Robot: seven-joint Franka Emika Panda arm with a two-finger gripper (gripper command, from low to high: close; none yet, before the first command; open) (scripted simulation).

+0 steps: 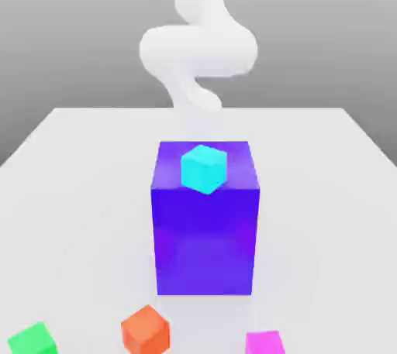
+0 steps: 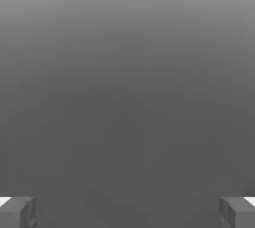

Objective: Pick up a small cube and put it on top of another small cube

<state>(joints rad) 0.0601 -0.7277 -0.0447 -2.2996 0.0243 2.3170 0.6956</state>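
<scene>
The gripper (image 2: 127, 213) has its two fingers wide apart, with nothing between them. Its arm (image 1: 199, 50) stands at twelve o'clock of the blue block (image 1: 205, 240) in the exterior view. The step in hand looks to be the approach to a first cube. To do it well, bring the hand over the chosen cube, turn the fingers square to two opposite faces, lower straight down and close only once both pads straddle it evenly. The cubes sit at different angles, so the wrist turn matters.

The cyan cube (image 1: 204, 169) rests on top of the block. Nearer the camera, on the table (image 1: 77, 213), lie the orange cube (image 1: 145, 332) at seven o'clock of the block, the green (image 1: 33, 340) at eight and the magenta (image 1: 265, 343) at five. Which pair is meant, I cannot tell. Count: four small cubes, one large block.
</scene>
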